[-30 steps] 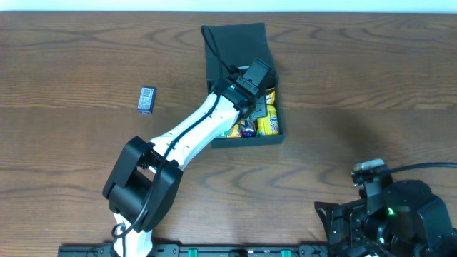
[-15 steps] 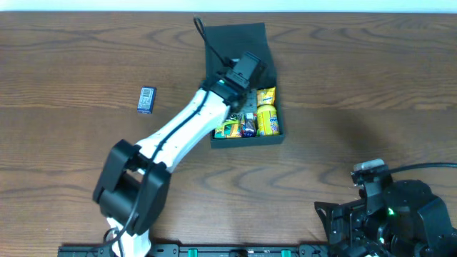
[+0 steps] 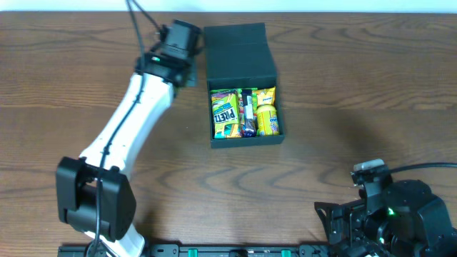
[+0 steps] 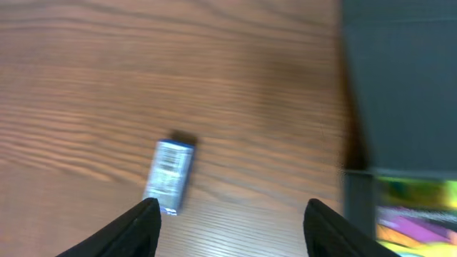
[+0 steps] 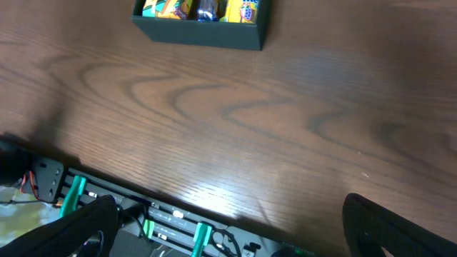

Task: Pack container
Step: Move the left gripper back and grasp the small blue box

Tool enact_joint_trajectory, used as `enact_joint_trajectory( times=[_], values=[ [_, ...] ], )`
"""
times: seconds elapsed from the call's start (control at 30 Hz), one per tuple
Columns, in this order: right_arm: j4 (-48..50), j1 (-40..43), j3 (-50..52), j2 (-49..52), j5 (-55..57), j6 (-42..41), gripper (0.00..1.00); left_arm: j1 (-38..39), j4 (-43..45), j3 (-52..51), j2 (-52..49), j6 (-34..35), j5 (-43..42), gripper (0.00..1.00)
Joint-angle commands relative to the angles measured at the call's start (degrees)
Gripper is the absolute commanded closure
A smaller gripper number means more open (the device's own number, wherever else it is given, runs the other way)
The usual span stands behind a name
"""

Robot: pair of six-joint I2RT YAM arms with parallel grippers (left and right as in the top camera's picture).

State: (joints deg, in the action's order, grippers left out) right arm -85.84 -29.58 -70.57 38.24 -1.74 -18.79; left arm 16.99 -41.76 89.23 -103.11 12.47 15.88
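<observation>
The container (image 3: pixel 246 140) is a matte black box in the middle of the table. Its flap lid (image 3: pixel 239 50) lies open toward the far side. Several bright snack packets (image 3: pixel 243 111) fill it. My left gripper (image 3: pixel 178 46) hovers just left of the lid, open and empty. In the left wrist view (image 4: pixel 232 218) a small blue-grey packet (image 4: pixel 169 177) lies on the wood just beyond the left finger, with the container (image 4: pixel 400 86) at the right. In the overhead view my arm hides that packet. My right gripper (image 5: pixel 235 232) is open and empty near the table's front edge.
The right arm (image 3: pixel 389 210) rests at the front right corner. The equipment rail (image 5: pixel 164 225) runs along the front edge. The container's near wall (image 5: pixel 200 28) shows at the top of the right wrist view.
My left gripper has pulled up out of the container and swung left and toward the far side. The packets in the container are now uncovered. The right arm has not moved.
</observation>
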Motion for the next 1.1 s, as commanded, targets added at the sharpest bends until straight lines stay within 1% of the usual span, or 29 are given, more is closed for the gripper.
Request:
enact_joint_trajectory(
  times=[0.0, 0.07, 0.17, 0.23, 0.37, 0.43, 0.7, 0.77, 1.0, 1.07],
  values=[
    [0.09, 0.28, -0.61, 0.00, 0.22, 0.85, 0.01, -4.98, -0.46, 0.74, -0.04, -6.91, -5.84, 0.30],
    [0.09, 0.28, -0.61, 0.00, 0.22, 0.85, 0.01, -8.46, -0.48, 0.48, -0.44, -12.63, -11.52, 0.29],
    [0.09, 0.28, -0.61, 0.00, 0.22, 0.85, 0.01, -11.91, -0.39, -0.59, -0.94, -17.38, -14.25, 0.25],
    [0.09, 0.28, -0.61, 0.00, 0.22, 0.85, 0.01, -13.84, -0.39, -1.29, -1.40, -19.26, -14.97, 0.22],
    [0.09, 0.28, -0.61, 0.00, 0.22, 0.85, 0.01, -16.72, 0.37, -3.45, -3.26, -22.36, -17.49, 0.20],
    [0.09, 0.28, -0.61, 0.00, 0.22, 0.85, 0.01, -17.22, 0.72, -4.17, -4.74, -22.38, -17.62, 0.16],
    [0.09, 0.28, -0.61, 0.00, 0.22, 0.85, 0.01, -17.31, 2.19, -4.90, -11.50, -23.26, -17.84, 0.16],
    [0.09, 0.28, -0.61, 0.00, 0.22, 0.85, 0.01, -17.38, 2.60, -4.90, -12.96, -23.23, -17.81, 0.18],
    [0.09, 0.28, -0.61, 0.00, 0.22, 0.85, 0.01, -17.40, 4.28, -4.90, -16.92, -23.21, -17.84, 0.18],
    [0.09, 0.28, -0.61, 0.00, 0.22, 0.85, 0.01, -17.40, 4.31, -4.90, -17.94, -23.21, -17.86, 0.22]
  ],
)
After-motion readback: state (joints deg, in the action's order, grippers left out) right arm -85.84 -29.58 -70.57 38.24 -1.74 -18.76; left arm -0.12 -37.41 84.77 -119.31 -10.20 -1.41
